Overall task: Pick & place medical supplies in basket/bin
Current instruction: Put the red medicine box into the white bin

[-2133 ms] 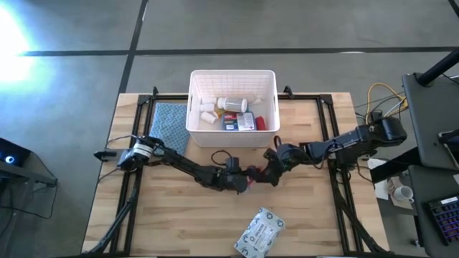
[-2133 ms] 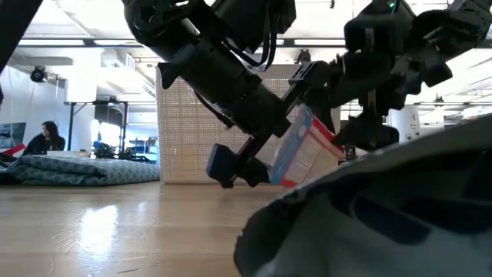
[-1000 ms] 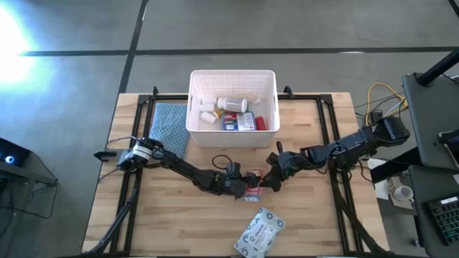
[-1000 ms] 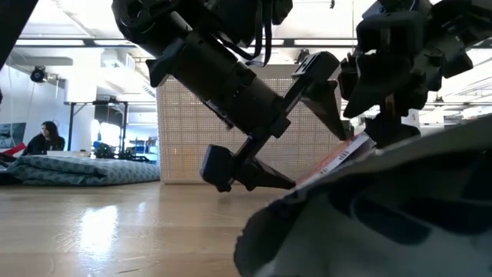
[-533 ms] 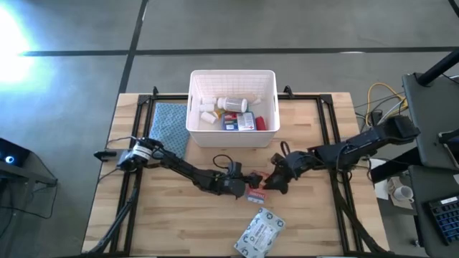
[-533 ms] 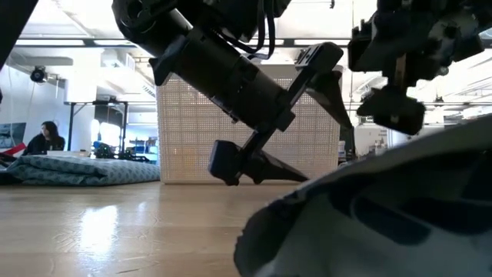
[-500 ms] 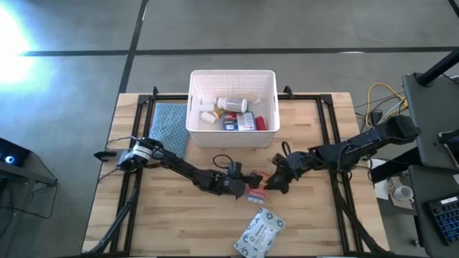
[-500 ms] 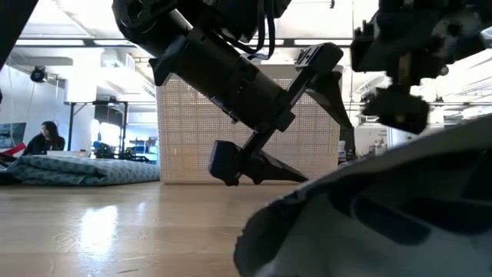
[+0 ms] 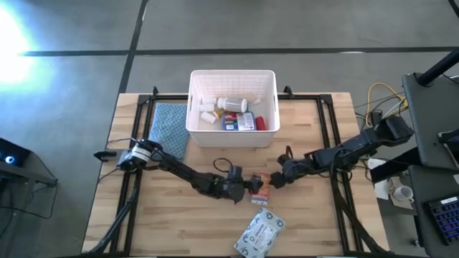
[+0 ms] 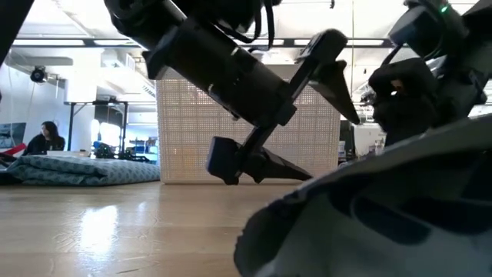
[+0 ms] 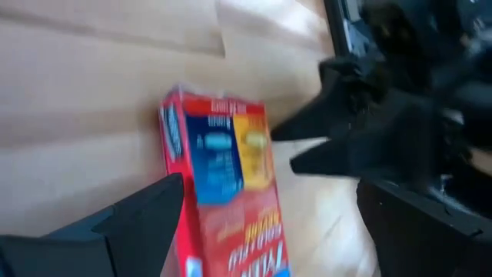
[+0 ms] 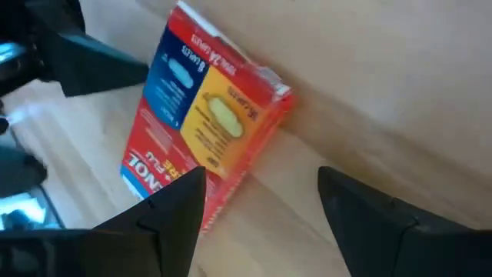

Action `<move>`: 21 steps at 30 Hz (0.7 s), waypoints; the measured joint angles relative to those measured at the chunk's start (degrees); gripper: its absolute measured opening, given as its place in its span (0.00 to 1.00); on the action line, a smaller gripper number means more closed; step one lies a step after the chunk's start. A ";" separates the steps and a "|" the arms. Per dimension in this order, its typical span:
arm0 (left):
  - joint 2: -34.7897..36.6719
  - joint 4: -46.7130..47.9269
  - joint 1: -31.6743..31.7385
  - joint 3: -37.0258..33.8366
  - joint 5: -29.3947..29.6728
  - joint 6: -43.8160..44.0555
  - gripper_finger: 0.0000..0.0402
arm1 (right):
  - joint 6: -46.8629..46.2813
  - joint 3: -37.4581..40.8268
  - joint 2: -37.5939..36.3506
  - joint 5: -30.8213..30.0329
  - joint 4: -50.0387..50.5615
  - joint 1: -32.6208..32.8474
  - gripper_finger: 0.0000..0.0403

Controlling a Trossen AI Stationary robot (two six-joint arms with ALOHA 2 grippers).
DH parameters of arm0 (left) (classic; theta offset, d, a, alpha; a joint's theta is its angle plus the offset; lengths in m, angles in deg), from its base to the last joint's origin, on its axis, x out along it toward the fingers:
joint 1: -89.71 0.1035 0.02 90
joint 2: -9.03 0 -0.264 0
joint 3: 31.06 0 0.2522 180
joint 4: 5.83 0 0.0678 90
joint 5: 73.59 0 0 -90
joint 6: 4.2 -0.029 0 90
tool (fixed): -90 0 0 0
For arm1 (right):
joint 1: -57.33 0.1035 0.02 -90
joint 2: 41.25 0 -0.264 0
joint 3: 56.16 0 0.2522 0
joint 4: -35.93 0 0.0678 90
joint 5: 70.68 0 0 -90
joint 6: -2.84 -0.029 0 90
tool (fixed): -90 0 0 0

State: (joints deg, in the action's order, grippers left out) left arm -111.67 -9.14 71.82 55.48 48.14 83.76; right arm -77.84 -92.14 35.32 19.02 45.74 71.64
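Lying flat on the desk [image 9: 172,222], red medicine box [image 9: 260,188] between wide-open left end effector [image 9: 248,187] and part-open, empty right end effector [image 9: 275,180], left nearer

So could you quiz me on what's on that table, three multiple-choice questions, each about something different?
1. Where does the red box lie?
A. in the white bin
B. on the table between both pincers
C. on the blue cloth

2. What colour is the cloth beside the bin?
A. blue
B. green
C. yellow

3. How are the left pincer's fingers?
A. shut on the box
B. open
C. holding a bottle

Answers: 1 B, it rests on wood between left and right pincer. 2 A, plainly blue. 3 B, spread, gripping nothing.
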 joint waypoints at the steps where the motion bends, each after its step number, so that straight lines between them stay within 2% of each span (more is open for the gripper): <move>1: 0.00 0.07 -0.52 -0.01 -0.02 0.04 0.90 | -0.04 0.29 1.26 0.82 -2.21 -0.14 0.60; 4: 0.00 0.16 -1.90 -0.19 -0.09 1.25 0.90 | -2.61 0.44 5.96 1.64 -8.81 -0.14 0.60; 7: 0.00 0.62 -2.78 -0.34 0.09 2.77 0.90 | -5.39 -0.50 9.78 1.67 -10.15 -0.15 0.60; 10: 0.00 0.66 -2.82 -0.39 0.21 3.56 0.90 | -4.39 -1.65 11.36 1.81 -10.40 -0.13 0.60; 15: 0.00 0.79 -2.72 -0.22 0.31 3.61 0.90 | 0.20 -3.64 11.38 1.69 -9.51 -1.19 0.60; 21: 0.00 1.18 -2.72 -0.92 0.19 3.65 0.90 | 8.31 -6.40 7.64 0.64 -8.94 -1.56 0.60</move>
State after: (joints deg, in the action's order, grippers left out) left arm -111.67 -7.96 69.11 54.56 48.33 87.42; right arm -69.54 -98.54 42.96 19.66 36.80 70.08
